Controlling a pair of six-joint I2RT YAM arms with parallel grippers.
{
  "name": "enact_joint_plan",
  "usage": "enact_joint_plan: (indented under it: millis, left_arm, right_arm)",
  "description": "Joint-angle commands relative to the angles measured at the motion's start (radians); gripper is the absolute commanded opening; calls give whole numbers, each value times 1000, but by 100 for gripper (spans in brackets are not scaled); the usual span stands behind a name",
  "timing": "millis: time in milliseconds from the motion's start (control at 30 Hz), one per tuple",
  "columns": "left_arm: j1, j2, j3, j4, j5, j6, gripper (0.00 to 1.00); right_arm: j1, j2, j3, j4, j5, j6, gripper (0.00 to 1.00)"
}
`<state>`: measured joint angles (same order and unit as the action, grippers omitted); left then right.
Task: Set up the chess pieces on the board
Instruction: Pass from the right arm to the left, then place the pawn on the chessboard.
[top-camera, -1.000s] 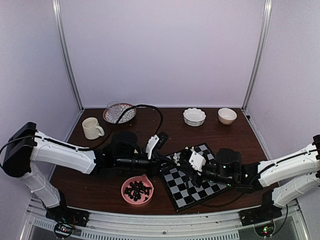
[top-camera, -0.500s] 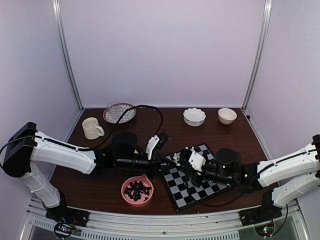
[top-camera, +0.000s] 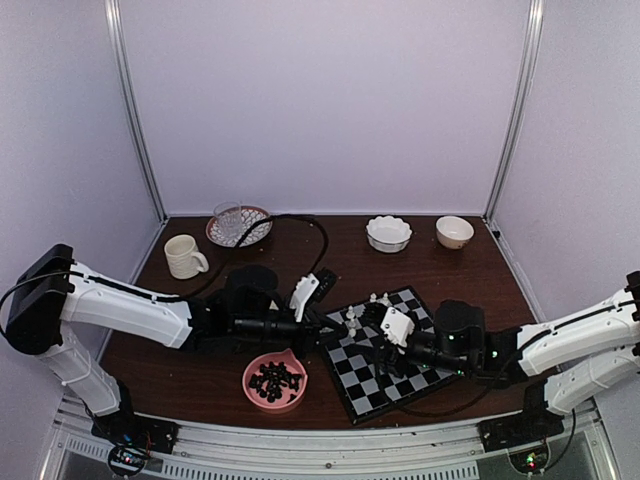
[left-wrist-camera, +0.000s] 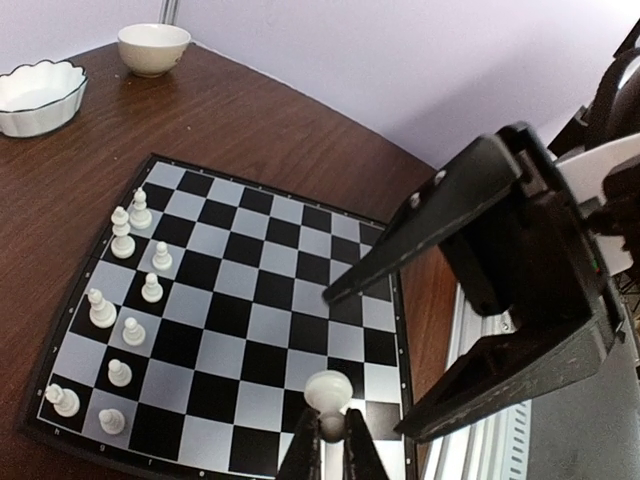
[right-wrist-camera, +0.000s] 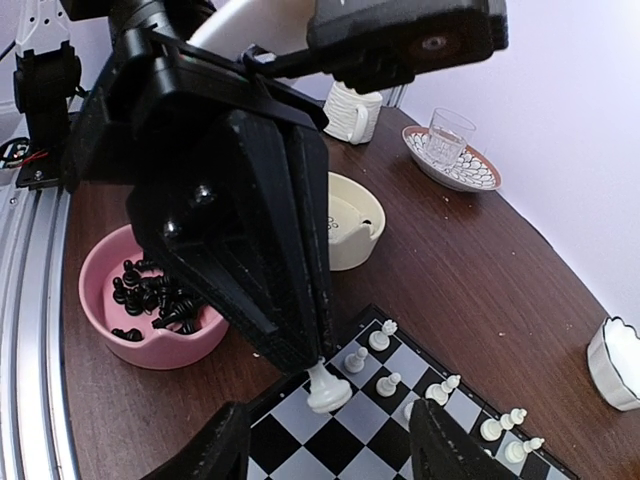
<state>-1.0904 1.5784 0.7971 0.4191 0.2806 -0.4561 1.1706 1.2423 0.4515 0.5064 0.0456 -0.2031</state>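
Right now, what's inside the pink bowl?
A heap of black chess pieces lies in the pink bowl. Those underneath are covered by the ones on top, so their number cannot be told.

The dark brown wooden table (top-camera: 340, 262) carries a chessboard (top-camera: 370, 382), which lies flat and turned at an angle near the front edge. A pink bowl (top-camera: 247, 383) stands just to the left of the chessboard, also near the front. A plain cream bowl (right-wrist-camera: 350, 235) stands on the left of the chessboard, a little farther back. A cream mug (top-camera: 184, 256) stands far to its left. Well behind the chessboard, by the back wall, stand a patterned saucer (top-camera: 258, 232) on the left, a scalloped white bowl (top-camera: 388, 233) straight behind and a small cream bowl (top-camera: 454, 232) on the right.
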Motion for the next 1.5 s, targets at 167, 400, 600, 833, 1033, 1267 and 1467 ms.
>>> enact_joint_plan:
  millis: [167,400,600,833,1033,1267,1467]
  left_arm:
    - [-5,11,125,-309,-21,203,0]
    - [-4,20,115,-317,-58,280,0]
    - [-5,67,171,-387,-57,367,0]
    - [-5,115,208,-413,-47,446,0]
    - [-10,167,252,-465,26,499,0]
    - [-28,215,321,-556,36,525,0]
    - [-53,265,375,-608,11,510,0]
  right_arm:
    - [-3,-218,-78,-45,116,31,63]
    - [-3,-225,-131,63,379,151,70]
    - [-4,-169,-25,-78,547,197,73]
    - [-4,-151,-74,45,600,170,74]
    - [-4,-110,-60,56,620,125,74]
    - [-4,-116,-71,74,621,127,75]
    - [-4,-183,-67,4,619,176,75]
